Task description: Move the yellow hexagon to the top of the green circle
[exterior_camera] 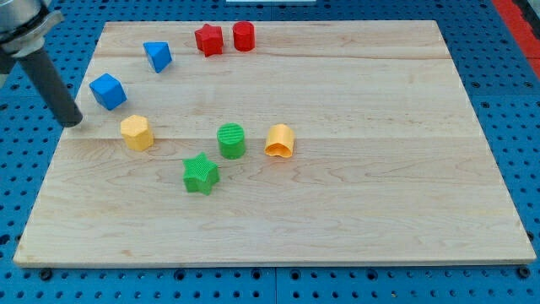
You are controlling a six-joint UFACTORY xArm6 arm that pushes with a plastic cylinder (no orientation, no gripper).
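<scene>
The yellow hexagon [136, 133] lies on the wooden board at the view's left. The green circle [231, 140] stands to its right, near the board's middle, well apart from it. My tip [72, 122] rests on the board's left edge, a short way left of the yellow hexagon and just below-left of the blue cube [108, 91]. It touches neither block.
A green star [201, 174] lies below-left of the green circle. An orange-yellow arch block [280, 141] sits right of the circle. A blue triangular block [158, 56], a red star [208, 39] and a red cylinder [244, 36] lie along the top. The board [354, 194] sits on a blue pegboard.
</scene>
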